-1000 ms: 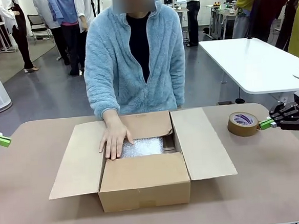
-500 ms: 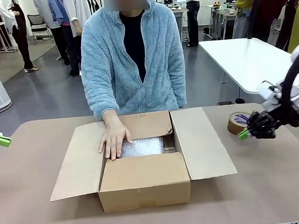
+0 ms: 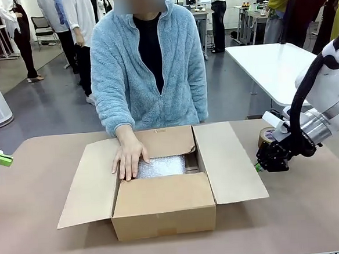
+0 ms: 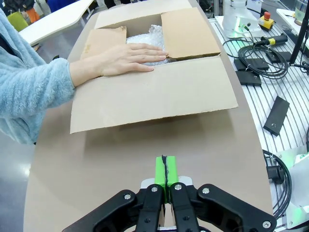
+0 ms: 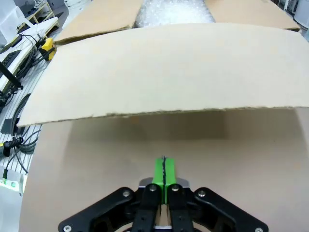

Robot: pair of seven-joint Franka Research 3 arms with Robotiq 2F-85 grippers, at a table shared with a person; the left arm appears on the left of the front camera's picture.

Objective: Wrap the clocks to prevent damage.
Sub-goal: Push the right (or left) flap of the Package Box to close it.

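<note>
Landmark: the cardboard box (image 3: 163, 206), standing open in the middle of the table (image 3: 43, 240) with its flaps spread
Clocks: seen as a whitish bubble-wrap bundle (image 3: 162, 166) lying flat inside the box, towards its far side; the contents are hidden
Person's hand (image 3: 128, 159): palm down over the box's far-left corner, fingertips on the bundle
Right end effector (image 3: 258, 167): closed with the green pads pressed together and nothing between them, low over the table just beside the outer edge of the box's right flap (image 3: 230, 160), pointing at it
Left end effector (image 3: 3, 159): also closed and empty, well off to the left of the box
Tape roll (image 3: 265, 135): on the table right of the box, partly behind the right arm
Step in hand: wrapping looks done and the bundle packed; the right arm seems to be lining up on the right flap
Next move calls for: sliding the closed fingertips under the flap's edge and tipping it inwards over the box, once the hand is clear
</note>
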